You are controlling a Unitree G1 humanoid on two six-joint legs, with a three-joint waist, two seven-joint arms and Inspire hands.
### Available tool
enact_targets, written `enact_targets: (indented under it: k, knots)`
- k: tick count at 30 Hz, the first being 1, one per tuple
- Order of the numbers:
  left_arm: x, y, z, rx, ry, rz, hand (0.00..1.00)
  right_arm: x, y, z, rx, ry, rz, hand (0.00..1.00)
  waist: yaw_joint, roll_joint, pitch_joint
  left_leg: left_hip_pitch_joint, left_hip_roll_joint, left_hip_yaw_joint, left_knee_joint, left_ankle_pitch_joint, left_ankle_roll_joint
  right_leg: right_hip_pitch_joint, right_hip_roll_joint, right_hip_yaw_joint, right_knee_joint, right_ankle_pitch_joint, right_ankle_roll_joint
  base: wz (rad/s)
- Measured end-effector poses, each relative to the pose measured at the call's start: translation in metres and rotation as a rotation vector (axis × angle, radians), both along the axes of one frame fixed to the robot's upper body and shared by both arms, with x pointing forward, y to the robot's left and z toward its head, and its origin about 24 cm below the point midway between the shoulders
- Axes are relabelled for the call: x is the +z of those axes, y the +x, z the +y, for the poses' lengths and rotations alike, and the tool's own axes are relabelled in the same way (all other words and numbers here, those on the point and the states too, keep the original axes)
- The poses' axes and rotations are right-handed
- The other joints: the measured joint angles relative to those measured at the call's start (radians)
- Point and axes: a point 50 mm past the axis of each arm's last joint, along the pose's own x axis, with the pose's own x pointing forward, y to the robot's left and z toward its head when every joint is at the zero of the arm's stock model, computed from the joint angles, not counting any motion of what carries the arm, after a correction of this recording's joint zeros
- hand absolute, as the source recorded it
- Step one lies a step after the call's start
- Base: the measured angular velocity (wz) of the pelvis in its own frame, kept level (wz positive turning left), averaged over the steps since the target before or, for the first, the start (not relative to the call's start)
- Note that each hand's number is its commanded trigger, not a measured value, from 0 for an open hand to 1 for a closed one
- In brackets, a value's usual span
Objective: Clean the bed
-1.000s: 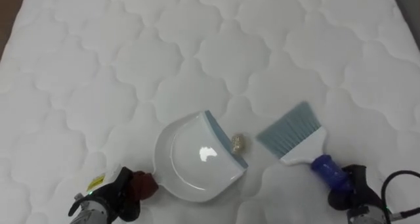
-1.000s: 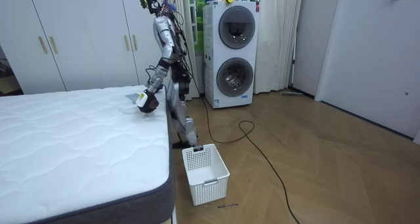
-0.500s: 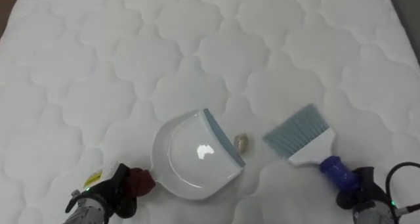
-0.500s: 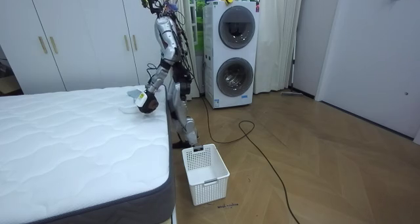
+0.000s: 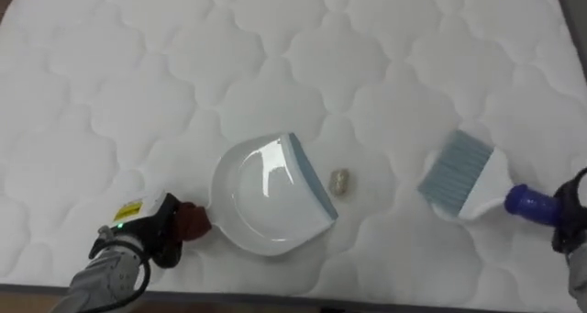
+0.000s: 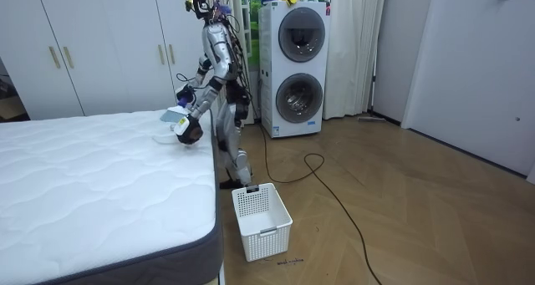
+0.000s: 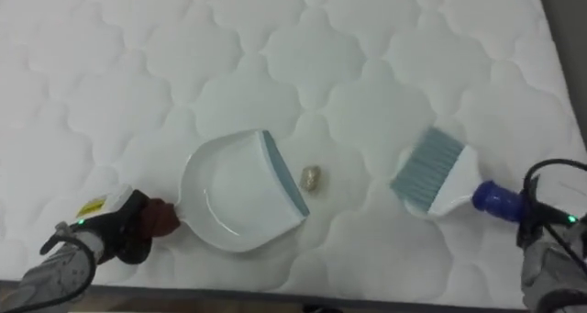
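At the near left edge of the bed [image 5: 183, 56], the left hand [image 5: 149, 236] has its fingers curled round the dark red handle of the white dustpan [image 5: 261, 198]. The pan lies flat, long axis left to right, with its blue-grey lip facing right. A small pale scrap [image 5: 339, 181] lies just right of the lip. Farther right, the brush [image 5: 463, 175] points its bristles left and slightly far. Its blue handle runs right into the closed fingers of the right hand [image 7: 541, 226].
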Motion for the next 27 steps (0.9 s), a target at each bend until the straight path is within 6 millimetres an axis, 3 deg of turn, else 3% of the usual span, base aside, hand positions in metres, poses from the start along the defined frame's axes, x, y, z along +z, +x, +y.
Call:
enact_targets:
  k: [2, 6, 16, 27]
  knots:
    - [0.007, 0.008, 0.001, -0.011, 0.008, -0.027, 1.00, 0.014, 0.009, -0.005, 0.068, -0.096, 0.019, 1.00, 0.005, -0.011, 0.0054, -0.014, 0.001, -0.003, 0.009, 0.000, 0.000, -0.010, 0.001, -0.002, -0.003, 0.002, -0.003, 0.09]
    - [0.013, 0.017, 0.001, -0.038, 0.048, -0.049, 1.00, 0.031, 0.023, -0.005, 0.194, -0.248, 0.053, 1.00, 0.028, -0.032, 0.0052, -0.029, 0.007, 0.000, 0.011, -0.001, -0.001, -0.025, 0.008, 0.000, -0.007, 0.015, -0.011, -0.01]
    - [0.020, 0.030, -0.001, -0.076, 0.069, -0.061, 1.00, 0.047, 0.046, 0.011, 0.392, -0.489, 0.125, 1.00, 0.061, -0.044, 0.0075, -0.045, 0.021, 0.001, 0.016, -0.004, -0.006, -0.023, 0.027, -0.004, -0.045, 0.049, -0.020, -0.04]
    - [0.027, 0.035, 0.002, -0.094, 0.077, -0.081, 1.00, 0.061, 0.068, 0.036, 0.466, -0.479, 0.038, 1.00, 0.060, -0.055, 0.0103, -0.083, 0.030, -0.008, 0.041, -0.009, -0.008, -0.039, 0.036, -0.007, -0.061, 0.064, -0.021, 0.01]
